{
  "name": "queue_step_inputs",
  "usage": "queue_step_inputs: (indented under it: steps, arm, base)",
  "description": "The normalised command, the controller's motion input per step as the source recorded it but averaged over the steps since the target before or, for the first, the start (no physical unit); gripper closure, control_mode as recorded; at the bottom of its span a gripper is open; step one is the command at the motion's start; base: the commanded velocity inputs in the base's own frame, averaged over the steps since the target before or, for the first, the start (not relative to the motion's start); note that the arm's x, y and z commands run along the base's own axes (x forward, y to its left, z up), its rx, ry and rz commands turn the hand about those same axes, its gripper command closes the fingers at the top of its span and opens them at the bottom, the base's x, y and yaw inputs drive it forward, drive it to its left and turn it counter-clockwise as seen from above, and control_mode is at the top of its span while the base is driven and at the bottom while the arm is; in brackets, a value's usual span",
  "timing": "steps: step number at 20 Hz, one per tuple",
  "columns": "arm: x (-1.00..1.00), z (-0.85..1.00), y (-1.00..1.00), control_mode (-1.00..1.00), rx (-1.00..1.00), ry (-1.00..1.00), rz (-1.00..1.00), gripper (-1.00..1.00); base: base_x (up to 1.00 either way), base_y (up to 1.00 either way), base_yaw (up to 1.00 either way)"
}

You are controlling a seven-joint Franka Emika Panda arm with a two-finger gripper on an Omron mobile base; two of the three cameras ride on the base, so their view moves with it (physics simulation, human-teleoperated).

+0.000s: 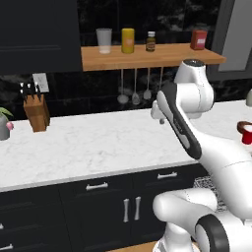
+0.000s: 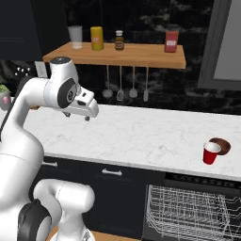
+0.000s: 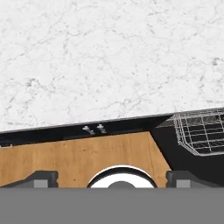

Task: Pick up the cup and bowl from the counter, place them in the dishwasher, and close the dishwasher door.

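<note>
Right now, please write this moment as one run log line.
hand: open, empty, above counter | cup: on counter, beside bowl | dishwasher: open, rack out | placed: none

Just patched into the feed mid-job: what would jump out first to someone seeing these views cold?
The big white arm, its open gripper hanging above bare counter. Next, the red cup touching the dark brown bowl near the counter's front edge on the right, directly above the dishwasher with its wire rack pulled out.
</note>
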Motion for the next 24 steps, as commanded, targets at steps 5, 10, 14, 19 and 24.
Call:
queue_step_inputs:
  steps: [5,10,14,19,24]
  arm:
    - [0.00,0.00,0.00,1.00,0.00,0.00,0.00,-1.00]
    - [0.00,0.00,0.00,1.00,0.00,0.00,0.00,-1.00]
    - [0.00,0.00,0.00,1.00,0.00,0.00,0.00,-1.00]
    - [0.00,0.00,0.00,1.00,0.00,0.00,0.00,-1.00]
    - [0.00,0.00,0.00,1.00,0.00,0.00,0.00,-1.00]
  base:
    - [-0.06,0.02,-0.17]
    - [-0.20,0.20,-0.66]
    - [-0.10,0.36,-0.66]
    - [-0.07,0.35,-0.59]
    - [-0.07,0.42,-0.55]
